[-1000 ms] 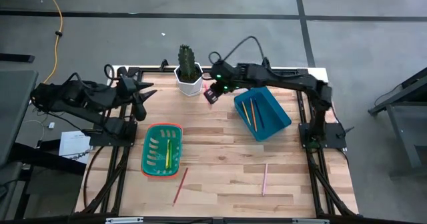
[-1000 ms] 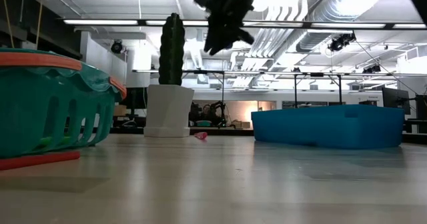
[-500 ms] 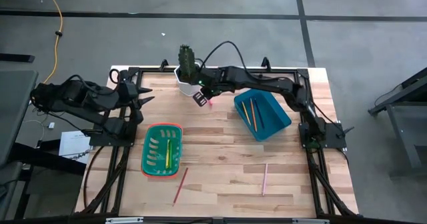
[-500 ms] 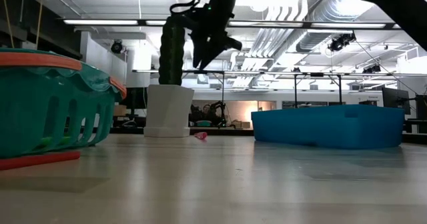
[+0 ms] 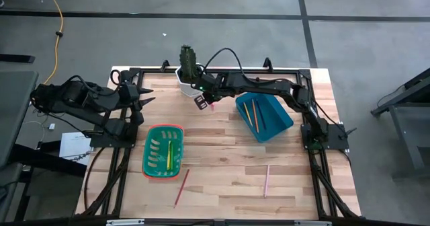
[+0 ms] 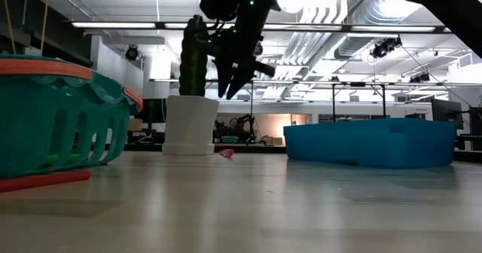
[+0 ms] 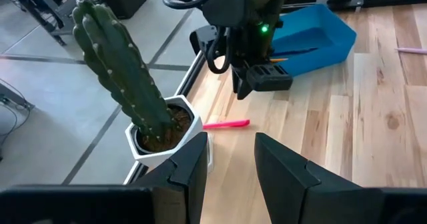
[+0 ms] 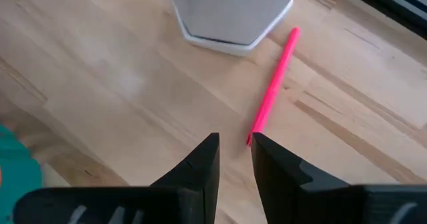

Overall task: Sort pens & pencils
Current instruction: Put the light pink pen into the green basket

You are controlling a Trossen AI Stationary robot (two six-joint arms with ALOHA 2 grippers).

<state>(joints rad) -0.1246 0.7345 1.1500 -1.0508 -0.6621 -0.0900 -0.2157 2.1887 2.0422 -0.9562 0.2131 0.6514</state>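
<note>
Right gripper (image 5: pixel 201 101), upper centre of the high view, hovers just above the hot-pink pen (image 8: pixel 272 95), fingers slightly parted, pinching nothing. The pen lies on the table beside the white cactus pot (image 5: pixel 189 82). Likely risks: the fingers straddle the pen off-centre and roll it against the pot, or clip the pot. Left gripper (image 5: pixel 143 95), upper left, waits slightly parted and empty.

Counts, high view: two trays, green basket (image 5: pixel 164 151) and blue bin (image 5: pixel 264 114); three pencils in the bin; a yellow stick in the basket; two loose pencils, orange-red (image 5: pixel 181 187) and salmon (image 5: pixel 267 180), lower centre.
</note>
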